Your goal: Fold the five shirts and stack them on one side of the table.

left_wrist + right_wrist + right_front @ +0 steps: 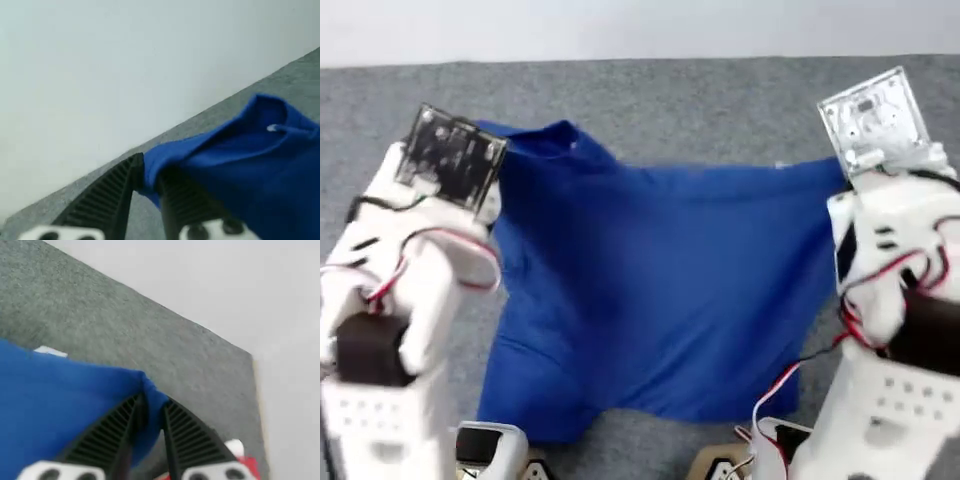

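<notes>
My left gripper pinched the blue shirt by its edge at the high view's upper left; my right gripper clamped its upper-right corner. It lay spread mid-frame, gray table above.

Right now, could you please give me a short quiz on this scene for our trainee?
1. True or false: the left gripper is shut on the blue shirt.
2. How many shirts show on the grey table? A one, B three, C five.
3. Fill in: the right gripper is shut on the ____.
Key: 1 true; 2 A; 3 shirt.
</notes>
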